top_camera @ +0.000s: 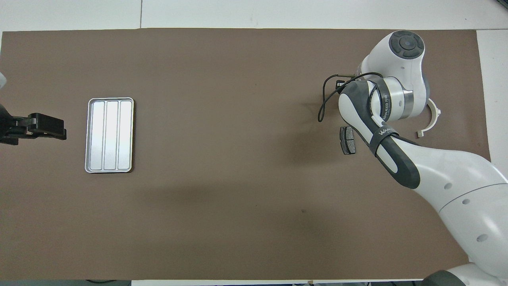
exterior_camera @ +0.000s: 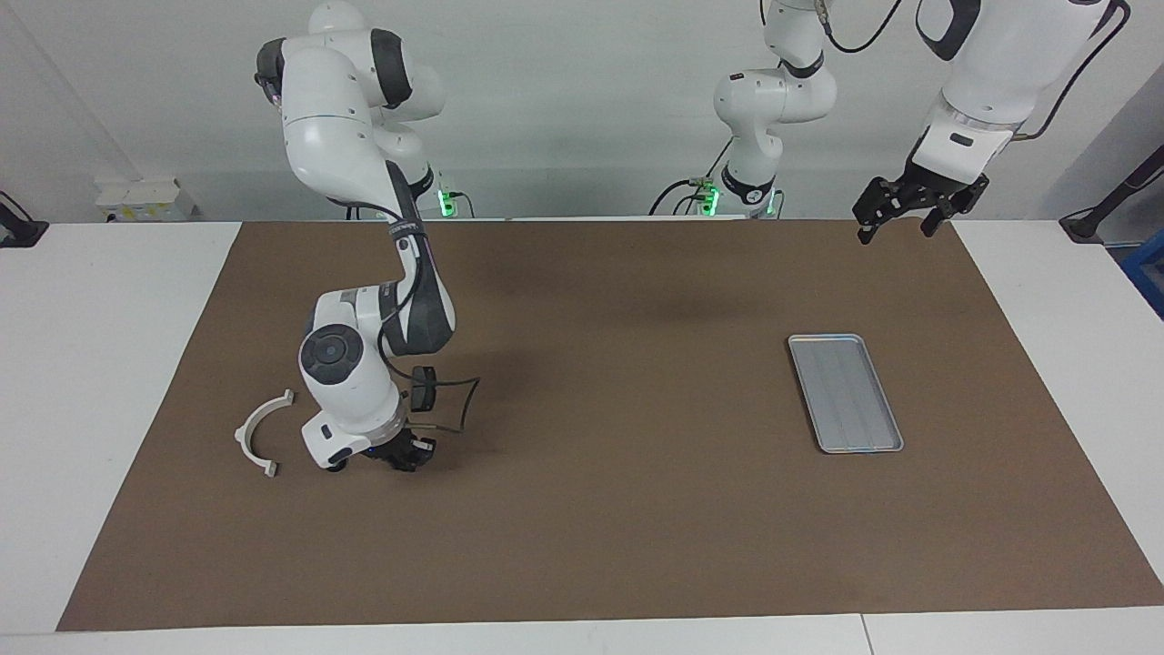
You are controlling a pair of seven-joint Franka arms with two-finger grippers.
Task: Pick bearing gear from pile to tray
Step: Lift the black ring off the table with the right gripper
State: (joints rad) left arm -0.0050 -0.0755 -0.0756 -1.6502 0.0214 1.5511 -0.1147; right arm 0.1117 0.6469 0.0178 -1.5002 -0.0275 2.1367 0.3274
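Down at the right arm's end of the worktop, at three o'clock on the brown mat [top_camera: 238, 222] in the overhead view, you have the right hand [exterior_camera: 405, 451] low at the pile with its fingertips slightly apart. Your arm hides whatever is between them, so you cannot tell if a part is gripped. The white half-ring [exterior_camera: 259, 432] lies just beside the hand, at its nine o'clock in the facing view. One dark brake-pad plate [top_camera: 347, 140] lies at the ring's eight o'clock in the overhead view. The tray [top_camera: 110, 135] sits at nine o'clock on the mat, holding no parts. Your left hand [exterior_camera: 914, 214] waits raised over the mat's edge, fingers spread wide, holding nothing.
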